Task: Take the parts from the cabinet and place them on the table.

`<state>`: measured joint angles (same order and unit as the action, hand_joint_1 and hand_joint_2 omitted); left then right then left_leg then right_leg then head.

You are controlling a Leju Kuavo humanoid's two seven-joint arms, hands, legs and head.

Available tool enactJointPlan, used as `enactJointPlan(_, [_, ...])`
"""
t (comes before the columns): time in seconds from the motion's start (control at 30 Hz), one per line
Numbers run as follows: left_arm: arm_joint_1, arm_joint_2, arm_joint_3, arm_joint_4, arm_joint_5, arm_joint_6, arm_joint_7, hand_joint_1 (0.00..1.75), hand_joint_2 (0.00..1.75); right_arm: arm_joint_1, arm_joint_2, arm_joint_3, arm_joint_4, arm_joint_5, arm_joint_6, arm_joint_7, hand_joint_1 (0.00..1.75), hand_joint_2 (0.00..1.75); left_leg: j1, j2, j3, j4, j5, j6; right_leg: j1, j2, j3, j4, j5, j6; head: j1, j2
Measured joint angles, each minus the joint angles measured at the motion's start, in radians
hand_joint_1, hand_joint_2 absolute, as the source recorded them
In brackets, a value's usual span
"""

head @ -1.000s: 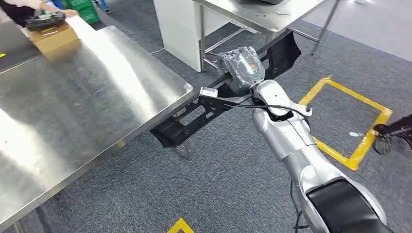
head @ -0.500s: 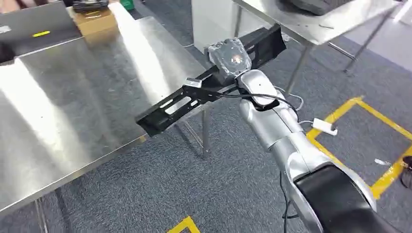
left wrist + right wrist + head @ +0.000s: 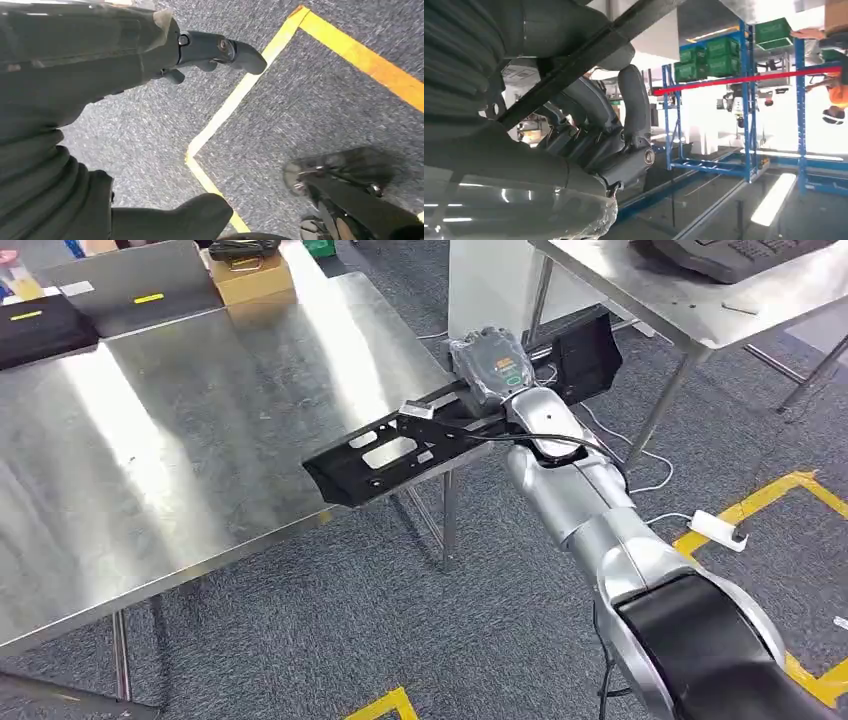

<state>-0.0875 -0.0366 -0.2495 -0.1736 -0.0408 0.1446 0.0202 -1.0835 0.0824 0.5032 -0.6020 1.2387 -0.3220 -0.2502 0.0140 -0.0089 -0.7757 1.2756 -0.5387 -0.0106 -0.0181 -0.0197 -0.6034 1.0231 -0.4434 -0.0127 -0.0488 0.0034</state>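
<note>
My right hand (image 3: 492,365), wrapped in clear plastic, grips a long black perforated part (image 3: 390,452) near its middle. The part lies level, its near end over the front right corner of the steel table (image 3: 200,420) and its far end (image 3: 585,350) past the table's side. In the right wrist view the part (image 3: 589,55) runs as a dark bar across my curled fingers (image 3: 624,130). My left hand (image 3: 75,75) hangs over the grey carpet with its fingers apart and nothing in it.
A cardboard box (image 3: 250,278) and a black case (image 3: 40,328) sit at the table's far edge. A second steel table (image 3: 700,300) and a white cabinet (image 3: 490,285) stand behind my right hand. Yellow floor tape (image 3: 760,502) and a small white object (image 3: 718,530) lie to the right.
The whole view has shifted as the camera turned toward the table. My right hand still holds the black part, whose near end now reaches over the table's corner.
</note>
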Motion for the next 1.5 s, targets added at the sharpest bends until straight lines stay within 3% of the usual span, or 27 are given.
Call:
enactJointPlan(0.07, [0.0, -0.001, -0.005, 0.0, -0.003, -0.002, 0.0, 0.0, 1.75, 0.006, -0.001, -0.001, 0.006, 0.002, 0.0, 0.0, 1.71, 1.75, 0.002, 0.003, -0.028, 0.039, 0.011, -0.003, 0.001, -0.019, 0.002, 0.0, -0.003, -0.003, 0.0, 0.0])
enactJointPlan(0.13, [0.0, 0.0, -0.009, 0.0, -0.004, -0.005, 0.0, 0.0, 1.75, 0.008, -0.001, -0.001, 0.01, 0.007, 0.0, 0.0, 1.71, 1.75, 0.001, 0.015, 0.043, -0.105, 0.095, 0.004, 0.002, -0.036, 0.008, 0.0, -0.007, -0.002, -0.001, 0.0])
enactJointPlan(0.17, [-0.001, 0.001, -0.01, 0.0, -0.005, -0.005, 0.0, 0.0, 1.75, 0.007, -0.001, -0.001, 0.01, 0.007, 0.0, 0.0, 1.71, 1.75, -0.002, 0.041, 0.097, -0.201, 0.136, 0.012, 0.004, -0.044, 0.013, 0.0, -0.011, 0.001, -0.001, 0.0])
enactJointPlan(0.2, [-0.003, 0.001, -0.01, 0.0, -0.006, -0.005, 0.0, 0.0, 1.75, 0.006, -0.001, -0.002, 0.01, 0.007, 0.0, 0.0, 1.71, 1.75, -0.012, 0.09, 0.127, -0.258, 0.135, 0.02, 0.007, -0.052, 0.017, 0.0, -0.014, 0.004, -0.001, 0.0])
enactJointPlan(0.23, [-0.006, 0.001, -0.011, 0.0, -0.008, -0.005, -0.002, 0.0, 1.75, 0.002, -0.004, -0.003, 0.011, 0.007, 0.0, 0.0, 1.71, 1.75, -0.018, 0.077, 0.127, -0.259, 0.135, 0.026, 0.018, -0.06, 0.015, 0.0, -0.018, 0.011, 0.002, 0.0])
enactJointPlan(0.33, [-0.008, 0.0, -0.013, -0.001, -0.012, 0.002, -0.021, 0.0, 1.75, 0.004, -0.005, -0.004, 0.014, 0.01, 0.0, 0.001, 1.71, 1.75, -0.022, 0.041, 0.123, -0.261, 0.134, 0.042, 0.015, -0.091, 0.027, -0.01, -0.022, 0.023, 0.001, 0.0])
enactJointPlan(0.37, [-0.007, 0.0, -0.013, -0.001, -0.011, 0.007, -0.032, 0.0, 1.75, 0.004, -0.004, -0.006, 0.014, 0.013, 0.0, 0.0, 1.71, 1.75, -0.012, 0.032, 0.139, -0.279, 0.144, 0.052, 0.021, -0.081, 0.03, -0.005, -0.028, 0.03, 0.002, 0.0])
enactJointPlan(0.43, [-0.01, -0.005, -0.012, -0.001, -0.004, 0.018, -0.073, 0.0, 1.75, -0.001, -0.011, -0.01, 0.019, 0.018, 0.0, -0.001, 1.71, 1.75, -0.009, 0.016, 0.145, -0.286, 0.148, 0.06, 0.015, -0.005, -0.005, 0.072, -0.068, 0.024, 0.006, 0.0])
enactJointPlan(0.5, [-0.017, -0.007, -0.006, -0.003, 0.022, 0.007, -0.148, 0.0, 1.75, 0.006, -0.023, -0.015, 0.026, 0.024, 0.0, -0.002, 1.71, 1.75, -0.009, -0.013, 0.144, -0.286, 0.148, 0.062, 0.01, 0.008, -0.089, 0.24, -0.129, 0.017, 0.011, 0.0])
enactJointPlan(0.57, [-0.016, -0.012, 0.008, -0.007, 0.031, -0.008, -0.245, 0.0, 1.75, 0.019, -0.031, -0.022, 0.034, 0.031, 0.0, -0.002, 1.71, 1.75, -0.008, -0.044, 0.145, -0.285, 0.148, 0.062, 0.007, 0.01, -0.134, 0.306, -0.135, 0.03, 0.012, 0.0])
enactJointPlan(0.67, [-0.016, -0.022, 0.018, -0.011, 0.026, 0.024, -0.382, 0.0, 1.75, 0.02, -0.042, -0.029, 0.036, 0.037, 0.0, -0.003, 1.71, 1.75, -0.005, -0.08, 0.145, -0.276, 0.143, 0.056, 0.001, 0.026, -0.053, 0.101, -0.035, 0.061, 0.012, 0.0])
enactJointPlan(0.7, [-0.016, -0.026, 0.022, -0.015, 0.024, 0.052, -0.439, 0.0, 1.75, 0.019, -0.047, -0.033, 0.036, 0.039, 0.0, -0.006, 1.71, 1.75, -0.004, -0.092, 0.14, -0.268, 0.138, 0.049, -0.009, 0.066, -0.016, 0.007, -0.001, 0.069, 0.015, 0.0])
enactJointPlan(0.83, [-0.013, -0.035, 0.052, -0.018, 0.042, 0.099, -0.579, 0.0, 1.75, 0.025, -0.048, -0.039, 0.037, 0.047, 0.0, -0.017, 1.71, 1.75, -0.004, -0.116, 0.13, -0.266, 0.138, 0.032, 0.006, 0.044, -0.007, 0.006, 0.001, 0.036, 0.013, 0.0])
enactJointPlan(0.87, [-0.011, -0.036, 0.057, -0.018, 0.042, 0.12, -0.599, 0.0, 1.75, 0.023, -0.048, -0.04, 0.037, 0.048, 0.0, -0.017, 1.71, 1.75, -0.004, -0.122, 0.126, -0.263, 0.136, 0.028, -0.002, 0.035, -0.005, 0.002, 0.004, 0.028, 0.013, 0.0])
enactJointPlan(0.93, [-0.009, -0.042, 0.069, -0.018, 0.042, 0.151, -0.625, 0.0, 1.75, 0.019, -0.044, -0.041, 0.037, 0.051, -0.001, -0.019, 1.71, 1.75, -0.01, -0.031, 0.105, -0.207, 0.097, 0.016, -0.004, 0.023, -0.002, 0.0, 0.004, 0.014, 0.001, 0.0])
enactJointPlan(0.97, [-0.012, -0.042, 0.073, -0.018, 0.042, 0.157, -0.643, 0.0, 1.75, 0.019, -0.043, -0.041, 0.037, 0.053, -0.001, -0.019, 1.71, 1.75, -0.006, -0.009, 0.071, -0.138, 0.06, 0.011, -0.002, 0.017, 0.0, 0.0, 0.002, 0.01, 0.002, 0.0])
enactJointPlan(1.03, [-0.012, -0.043, 0.08, -0.018, 0.042, 0.166, -0.669, 0.0, 1.75, 0.019, -0.044, -0.042, 0.042, 0.056, -0.002, -0.021, 1.71, 1.75, -0.003, 0.004, -0.014, 0.022, -0.002, 0.007, 0.002, -0.004, 0.0, 0.0, -0.002, 0.005, 0.002, 0.0])
enactJointPlan(1.07, [-0.011, -0.044, 0.085, -0.018, 0.04, 0.168, -0.673, 0.0, 1.75, 0.02, -0.044, -0.042, 0.046, 0.058, -0.002, -0.021, 1.71, 1.75, -0.003, 0.005, -0.038, 0.059, -0.006, 0.006, 0.003, -0.013, 0.001, 0.0, -0.002, 0.004, 0.001, 0.0])
enactJointPlan(1.1, [-0.01, -0.045, 0.089, -0.018, 0.04, 0.169, -0.676, 0.0, 1.75, 0.02, -0.044, -0.042, 0.048, 0.059, -0.002, -0.021, 1.71, 1.75, -0.003, 0.005, -0.038, 0.05, 0.01, 0.008, 0.004, -0.022, 0.002, 0.0, -0.004, 0.002, 0.002, 0.0])
enactJointPlan(1.17, [-0.01, -0.045, 0.093, -0.018, 0.041, 0.159, -0.667, 0.0, 1.75, 0.019, -0.043, -0.042, 0.048, 0.061, -0.002, -0.021, 1.71, 1.75, -0.005, 0.011, 0.034, -0.097, 0.096, 0.019, 0.008, -0.042, 0.009, 0.0, -0.01, 0.001, 0.001, 0.0])
enactJointPlan(1.2, [-0.01, -0.044, 0.095, -0.018, 0.041, 0.15, -0.657, 0.0, 1.75, 0.018, -0.041, -0.042, 0.049, 0.061, -0.002, -0.021, 1.71, 1.75, -0.009, 0.035, 0.085, -0.187, 0.135, 0.029, 0.01, -0.051, 0.015, 0.0, -0.014, 0.002, 0.001, 0.0])
enactJointPlan(1.23, [-0.011, -0.044, 0.097, -0.018, 0.041, 0.15, -0.656, 0.0, 1.75, 0.014, -0.041, -0.042, 0.049, 0.062, -0.002, -0.021, 1.71, 1.75, -0.022, 0.093, 0.119, -0.25, 0.138, 0.041, 0.014, -0.058, 0.019, 0.0, -0.018, 0.004, 0.001, 0.0])
enactJointPlan(1.27, [-0.013, -0.044, 0.099, -0.018, 0.041, 0.15, -0.656, 0.0, 1.75, 0.008, -0.042, -0.043, 0.051, 0.063, -0.003, -0.021, 1.71, 1.75, -0.028, 0.085, 0.121, -0.253, 0.135, 0.043, 0.025, -0.066, 0.019, 0.001, -0.022, 0.011, 0.003, 0.0])
enactJointPlan(1.37, [-0.01, -0.044, 0.109, -0.018, 0.041, 0.14, -0.656, 0.0, 1.75, 0.003, -0.037, -0.044, 0.054, 0.063, -0.006, -0.021, 1.71, 1.75, -0.03, 0.046, 0.116, -0.256, 0.135, 0.052, 0.025, -0.099, 0.028, -0.007, -0.027, 0.02, 0.003, 0.0])
enactJointPlan(1.4, [-0.009, -0.045, 0.11, -0.018, 0.041, 0.139, -0.656, 0.0, 1.75, 0.003, -0.034, -0.045, 0.053, 0.063, -0.007, -0.021, 1.71, 1.75, -0.016, 0.035, 0.131, -0.274, 0.145, 0.062, 0.033, -0.094, 0.021, -0.001, -0.036, 0.028, 0.005, 0.0])
enactJointPlan(1.47, [-0.01, -0.045, 0.113, -0.018, 0.042, 0.138, -0.657, 0.0, 1.75, -0.001, -0.037, -0.048, 0.055, 0.061, -0.01, -0.023, 1.71, 1.75, -0.014, 0.017, 0.138, -0.279, 0.149, 0.07, 0.022, -0.006, -0.008, 0.082, -0.072, 0.022, 0.006, 0.0])
enactJointPlan(1.5, [-0.014, -0.045, 0.114, -0.018, 0.042, 0.138, -0.657, 0.0, 1.75, -0.002, -0.04, -0.05, 0.058, 0.061, -0.011, -0.024, 1.71, 1.75, -0.014, 0.004, 0.138, -0.279, 0.149, 0.07, 0.018, 0.007, -0.049, 0.164, -0.105, 0.017, 0.01, 0.0])
